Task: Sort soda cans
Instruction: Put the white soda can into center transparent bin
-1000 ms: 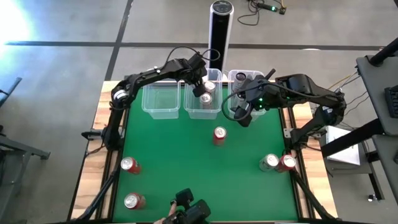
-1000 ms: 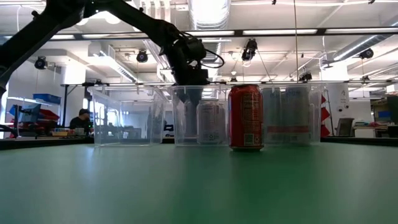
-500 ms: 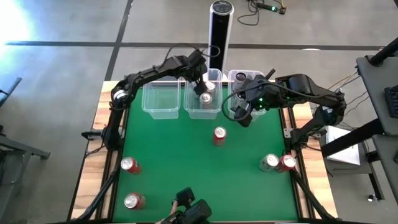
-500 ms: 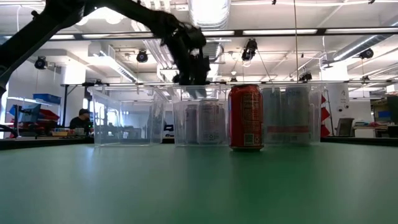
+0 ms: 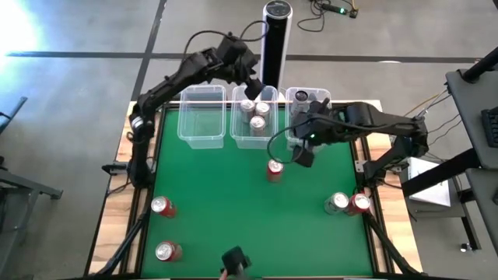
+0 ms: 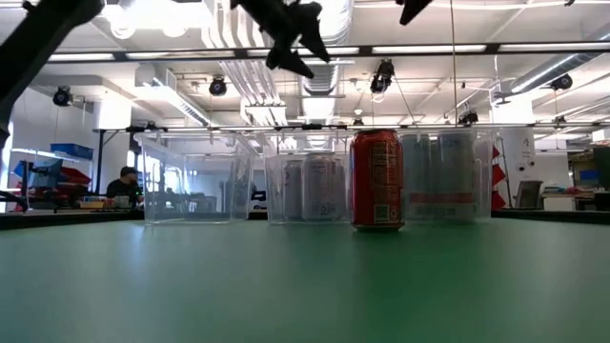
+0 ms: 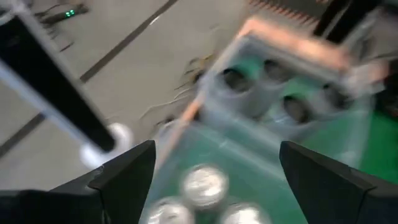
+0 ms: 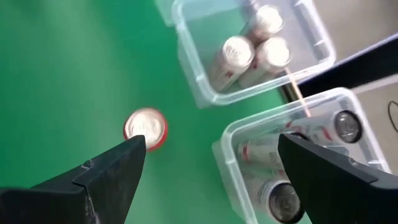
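Three silver-topped soda cans (image 5: pixel 257 115) stand in the middle clear tub (image 5: pixel 254 138). My left gripper (image 5: pixel 250 84) hangs open high above that tub's far end, with the cans (image 7: pixel 204 184) far below its fingers. More cans (image 8: pixel 298 168) lie in the right tub (image 5: pixel 309 98). A red can (image 5: pixel 274 169) stands upright on the green mat in front of the tubs. My right gripper (image 5: pixel 303 153) hovers open just right of it and above it, and the red can (image 8: pixel 145 126) shows beside one finger. Neither gripper holds anything.
The left clear tub (image 5: pixel 204 124) holds nothing. Two red cans (image 5: pixel 162 206) (image 5: pixel 167 250) stand at the near left. A silver can (image 5: pixel 336 203) and a red one (image 5: pixel 359 204) stand at the near right. A tall black post (image 5: pixel 274 43) rises behind the tubs.
My left gripper has risen out of the middle tub toward the far edge, and a third can now stands where it was. My right gripper has moved toward the near edge and down toward the red can on the mat.
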Motion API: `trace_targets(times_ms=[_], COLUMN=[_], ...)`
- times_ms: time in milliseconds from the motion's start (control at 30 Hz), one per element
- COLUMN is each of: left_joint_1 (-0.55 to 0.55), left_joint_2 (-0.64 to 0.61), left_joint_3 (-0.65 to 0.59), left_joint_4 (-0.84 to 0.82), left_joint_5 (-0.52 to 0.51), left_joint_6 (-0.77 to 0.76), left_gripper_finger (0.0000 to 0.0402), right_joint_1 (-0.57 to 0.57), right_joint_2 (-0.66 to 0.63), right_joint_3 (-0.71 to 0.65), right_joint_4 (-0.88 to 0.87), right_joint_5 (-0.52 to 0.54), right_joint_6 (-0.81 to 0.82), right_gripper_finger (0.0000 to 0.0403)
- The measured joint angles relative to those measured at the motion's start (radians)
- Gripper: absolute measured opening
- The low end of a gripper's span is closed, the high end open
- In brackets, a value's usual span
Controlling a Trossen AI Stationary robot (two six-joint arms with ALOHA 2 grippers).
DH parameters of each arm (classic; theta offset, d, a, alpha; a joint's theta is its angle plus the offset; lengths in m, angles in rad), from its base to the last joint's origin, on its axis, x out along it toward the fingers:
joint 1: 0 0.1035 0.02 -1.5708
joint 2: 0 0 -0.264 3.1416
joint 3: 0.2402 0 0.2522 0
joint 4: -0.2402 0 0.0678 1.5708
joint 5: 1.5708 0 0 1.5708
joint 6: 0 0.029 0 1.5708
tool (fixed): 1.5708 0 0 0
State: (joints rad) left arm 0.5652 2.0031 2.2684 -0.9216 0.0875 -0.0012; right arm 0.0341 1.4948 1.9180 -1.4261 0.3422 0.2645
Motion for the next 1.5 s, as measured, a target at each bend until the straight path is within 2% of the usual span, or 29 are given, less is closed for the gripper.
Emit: trace_targets(times_ms=[133,233,333,400,533,700,800,867,967,1100,1200,1500], left_joint_1=[-0.072,-0.144,-0.217,-0.261,-0.336,-0.445,-0.516,-0.554,-0.595,-0.626,-0.631,-0.63], left_joint_2=[-0.072,-0.131,-0.188,-0.224,-0.313,-0.403,-0.433,-0.44,-0.44,-0.449,-0.45,-0.448], left_joint_3=[-0.062,-0.114,-0.181,-0.242,-0.403,-0.651,-0.787,-0.85,-0.909,-0.951,-0.97,-0.972], left_joint_4=[-0.003,0.001,0.037,0.098,0.251,0.458,0.599,0.632,0.631,0.635,0.64,0.684], left_joint_5=[0.008,0.007,-0.054,-0.102,-0.112,-0.133,-0.222,-0.291,-0.324,-0.325,-0.325,-0.369], left_joint_6=[-0.017,-0.015,-0.027,-0.028,-0.065,-0.121,-0.15,-0.175,-0.205,-0.233,-0.239,-0.242], left_gripper_finger=[0.0326,0.0324,0.0321,0.032,0.032,0.032,0.032,0.032,0.032,0.032,0.032,0.032], right_joint_1=[0.036,0.087,0.139,0.18,0.263,0.359,0.399,0.422,0.457,0.481,0.498,0.512], right_joint_2=[-0.001,-0.008,-0.025,-0.061,-0.122,-0.189,-0.207,-0.21,-0.22,-0.241,-0.27,-0.354], right_joint_3=[-0.052,-0.091,-0.159,-0.23,-0.327,-0.448,-0.503,-0.535,-0.595,-0.702,-0.775,-0.874], right_joint_4=[-0.023,-0.087,-0.146,-0.119,-0.09,-0.073,-0.053,-0.048,-0.047,0.003,0.039,0.087], right_joint_5=[-0.027,-0.04,-0.086,-0.134,-0.171,-0.12,-0.115,-0.117,-0.144,-0.282,-0.343,-0.362], right_joint_6=[0.012,0.101,0.22,0.296,0.427,0.484,0.505,0.571,0.634,0.614,0.636,0.707], right_gripper_finger=[0.0361,0.0361,0.0361,0.0361,0.0361,0.0361,0.0361,0.0361,0.0361,0.0361,0.0361,0.0361])
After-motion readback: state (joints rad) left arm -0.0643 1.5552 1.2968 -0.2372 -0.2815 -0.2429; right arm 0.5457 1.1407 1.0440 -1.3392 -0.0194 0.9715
